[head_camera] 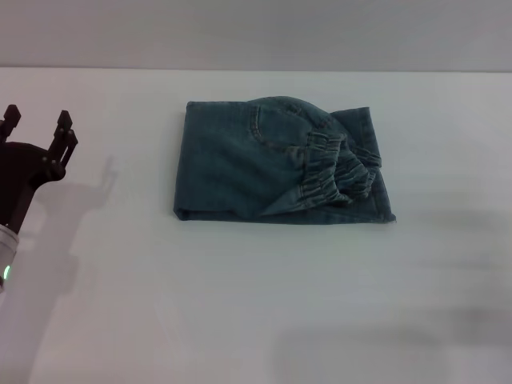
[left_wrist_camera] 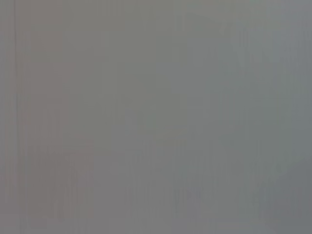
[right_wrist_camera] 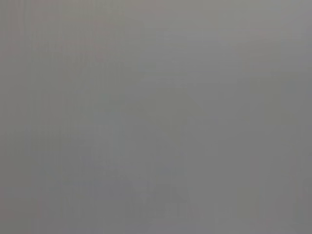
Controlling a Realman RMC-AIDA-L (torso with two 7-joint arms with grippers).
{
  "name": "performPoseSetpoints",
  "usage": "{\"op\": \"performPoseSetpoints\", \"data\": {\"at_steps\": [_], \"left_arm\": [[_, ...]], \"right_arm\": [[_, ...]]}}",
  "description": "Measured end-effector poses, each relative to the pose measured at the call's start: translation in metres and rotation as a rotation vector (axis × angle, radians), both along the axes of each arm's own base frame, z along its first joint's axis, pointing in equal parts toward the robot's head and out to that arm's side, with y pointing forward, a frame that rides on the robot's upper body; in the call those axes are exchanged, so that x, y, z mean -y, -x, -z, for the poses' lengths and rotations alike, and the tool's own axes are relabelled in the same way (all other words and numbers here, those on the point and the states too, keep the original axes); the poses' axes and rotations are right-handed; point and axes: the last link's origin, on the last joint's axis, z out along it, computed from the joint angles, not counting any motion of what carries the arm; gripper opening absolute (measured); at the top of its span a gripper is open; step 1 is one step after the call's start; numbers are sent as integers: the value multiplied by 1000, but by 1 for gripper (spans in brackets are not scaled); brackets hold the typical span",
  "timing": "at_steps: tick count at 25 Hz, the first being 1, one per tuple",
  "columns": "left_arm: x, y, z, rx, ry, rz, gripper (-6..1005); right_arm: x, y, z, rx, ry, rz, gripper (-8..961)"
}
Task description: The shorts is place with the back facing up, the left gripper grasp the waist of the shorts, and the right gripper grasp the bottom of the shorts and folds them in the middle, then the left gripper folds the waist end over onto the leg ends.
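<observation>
Nearest us, our left end effector (head_camera: 38, 132) is hovering at the tabletop's (head_camera: 240, 320) left edge, prongs standing apart and holding nothing. Well to its right, the denim shorts (head_camera: 240, 172) are lying folded, their ruffled waistband (head_camera: 336, 172) resting on top. We are judging the denim soft, thick, non-slippery; the waistband looks grippable. Our right end effector is showing nowhere.

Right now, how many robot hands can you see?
1. The left gripper is up at the left edge of the table, open and away from the folded shorts. The right gripper is out of view.
</observation>
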Motion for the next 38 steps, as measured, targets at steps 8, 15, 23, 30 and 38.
{"op": "performPoseSetpoints", "data": {"at_steps": [8,15,23,30,38], "left_arm": [[2,-1,2,-2,10,9,759],[3,-2,4,-4,18,15,832],[5,-2,4,0,15,13,832],[5,-3,4,0,13,19,832],[5,-3,4,-1,14,22,832]], "right_arm": [[3,1,-1,2,-12,-11,520],[4,2,0,5,-9,-15,520],[5,3,0,10,-14,-23,520],[5,3,-1,10,-15,-24,520],[4,4,1,11,-9,-30,520]]}}
